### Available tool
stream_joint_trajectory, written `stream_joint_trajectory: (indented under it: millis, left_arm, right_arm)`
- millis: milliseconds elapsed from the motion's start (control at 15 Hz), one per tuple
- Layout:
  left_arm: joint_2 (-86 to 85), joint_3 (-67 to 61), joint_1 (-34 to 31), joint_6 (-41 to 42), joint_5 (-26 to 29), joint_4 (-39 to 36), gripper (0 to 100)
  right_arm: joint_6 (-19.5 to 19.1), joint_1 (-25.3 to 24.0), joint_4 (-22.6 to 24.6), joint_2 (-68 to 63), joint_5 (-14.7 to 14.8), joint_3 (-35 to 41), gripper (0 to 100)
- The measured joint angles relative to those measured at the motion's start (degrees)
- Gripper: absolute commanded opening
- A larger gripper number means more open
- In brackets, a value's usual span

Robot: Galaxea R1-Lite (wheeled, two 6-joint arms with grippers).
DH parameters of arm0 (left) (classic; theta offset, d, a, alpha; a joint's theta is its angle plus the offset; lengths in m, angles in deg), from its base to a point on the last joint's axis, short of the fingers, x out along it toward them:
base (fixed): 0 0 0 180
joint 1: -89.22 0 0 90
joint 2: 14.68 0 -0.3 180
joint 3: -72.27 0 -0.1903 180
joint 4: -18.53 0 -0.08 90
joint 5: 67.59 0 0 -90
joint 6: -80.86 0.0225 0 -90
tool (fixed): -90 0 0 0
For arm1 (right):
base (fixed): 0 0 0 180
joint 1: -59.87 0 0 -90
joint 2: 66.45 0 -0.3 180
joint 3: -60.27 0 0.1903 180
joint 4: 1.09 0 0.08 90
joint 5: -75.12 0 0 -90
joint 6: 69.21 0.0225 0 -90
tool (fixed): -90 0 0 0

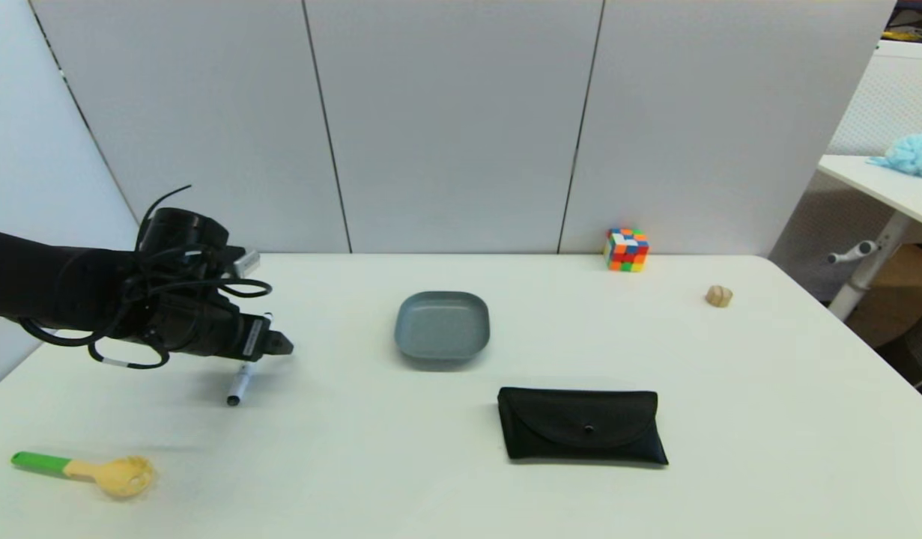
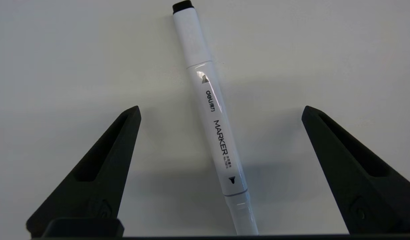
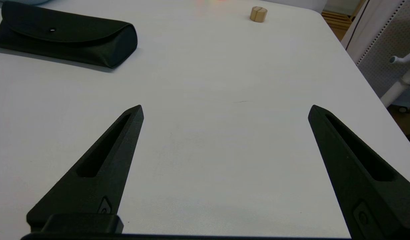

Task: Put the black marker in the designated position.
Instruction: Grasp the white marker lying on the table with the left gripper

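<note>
Left gripper [image 2: 220, 111] over the left part of the white table [image 1: 730, 419], fingers spread wide, straddling the black marker [image 2: 215, 131] without touching it. Marker flat on the table, white barrel, black cap ends, "MARKER" print readable in the left wrist view; in the head view only its near end [image 1: 239, 385] and a bit of the far tip poking out from under the gripper body [image 1: 270, 343]. Well left of the grey plate [image 1: 442, 327]; green-handled yellow spoon-fork [image 1: 86, 470] nearer the front edge, apart from it. Black pouch [image 1: 583, 424] just in front of and to the right of the plate, flap shut. Colour cube [image 1: 626, 249] at the back edge by the wall panels, small wooden piece [image 1: 719, 296] to its right. Right gripper [image 3: 224, 111] parked low over bare table on the right side, out of the head view, fingers wide apart, holding nothing; pouch [image 3: 63, 41] and wooden piece [image 3: 258, 14] ahead of it.
</note>
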Motion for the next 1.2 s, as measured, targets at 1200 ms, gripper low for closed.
stream_joint_trajectory:
  millis: [1200]
  left_arm:
    - [2.9, 1.4, 0.0, -4.2, -0.1, -0.3, 100]
  right_arm:
    - [0.0, 0.0, 0.0, 0.0, 0.0, 0.0, 100]
